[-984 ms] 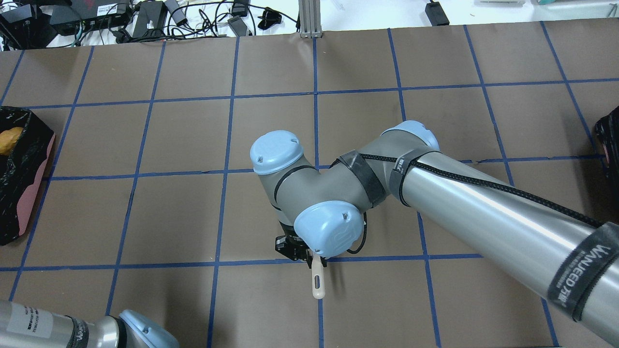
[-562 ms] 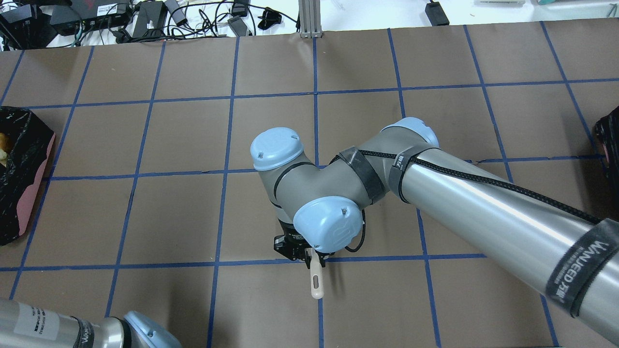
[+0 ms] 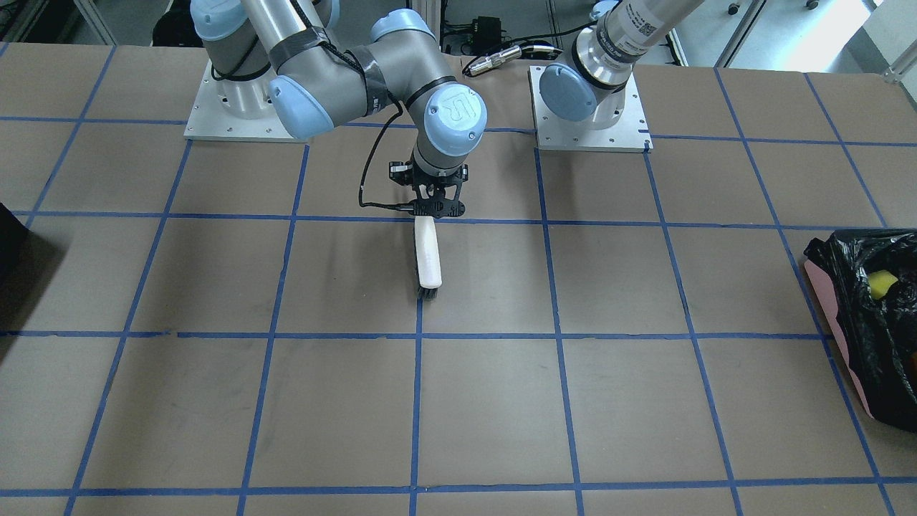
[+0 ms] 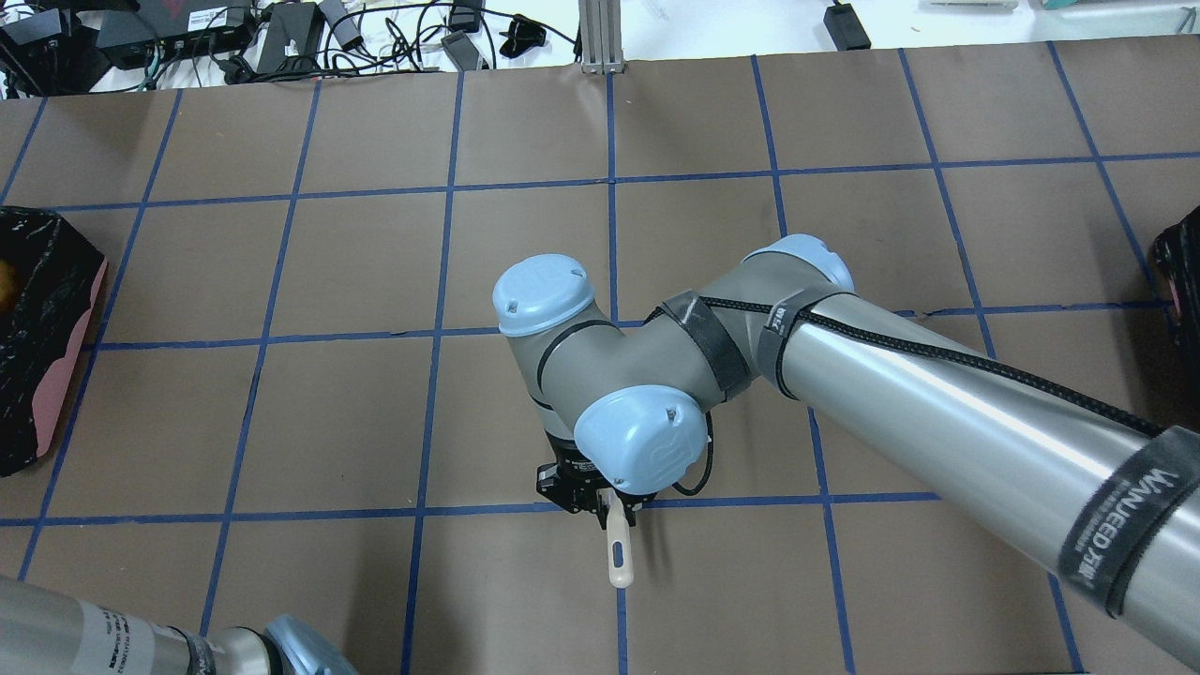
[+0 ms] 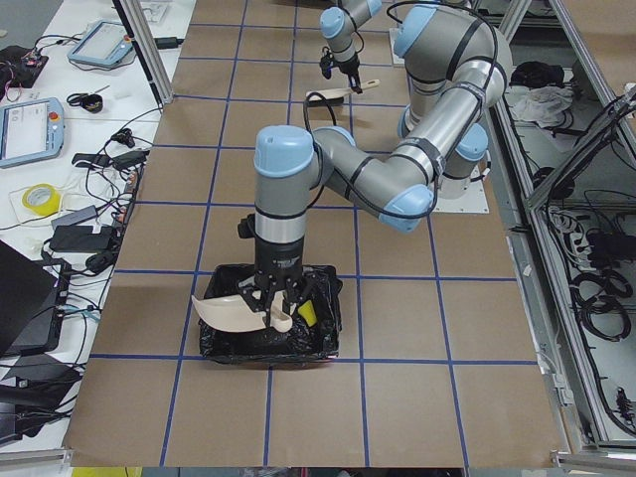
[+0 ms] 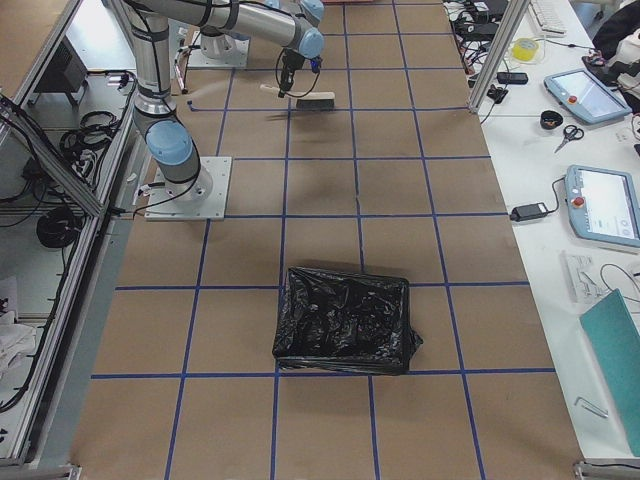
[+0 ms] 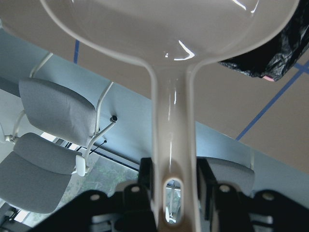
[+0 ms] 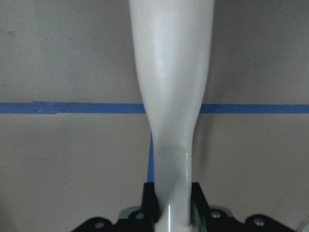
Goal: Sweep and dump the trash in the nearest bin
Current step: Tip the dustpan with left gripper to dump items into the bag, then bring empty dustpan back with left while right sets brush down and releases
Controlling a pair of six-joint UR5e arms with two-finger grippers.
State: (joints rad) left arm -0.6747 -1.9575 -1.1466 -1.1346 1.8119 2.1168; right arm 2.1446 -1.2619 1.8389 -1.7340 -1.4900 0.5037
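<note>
**Ops:** Two pieces of trash to account for. Where are they?

**Me:** The pale yellow wedge (image 3: 882,284) lies inside the bin (image 3: 851,362), down among the folds of its black bag. A dull golden patch at the very edge of the overhead view may be the brown lump (image 4: 5,277), also in the bin, but I can't be sure. I see nothing loose on the table (image 3: 487,401).

**Ops:** So which step are you in?

**Me:** The dump, I judge, and close to its end. My left gripper (image 7: 175,180) is clamped on the handle of the dustpan (image 7: 169,43), with the pan tipped over the bin. From the wrist camera the bowl looks empty.

**Ops:** And the right side?

**Me:** My right gripper (image 3: 437,209) is closed tight on the handle of the brush (image 3: 428,254), mid-table and well apart from the bin. The bristles point down. I cannot tell whether they touch the paper.

**Ops:** Next move?

**Me:** I would raise the pan straight up before swinging it away. The crinkly plastic stands up around the rim and could catch the pan's lip, dragging the bag or the bin with it.

**Ops:** Anything in the way?

**Me:** Little. The other black bin (image 6: 345,320) sits at the table's end on my right, well apart from both arms. The cables (image 4: 309,37) lie beyond the far edge.
</note>
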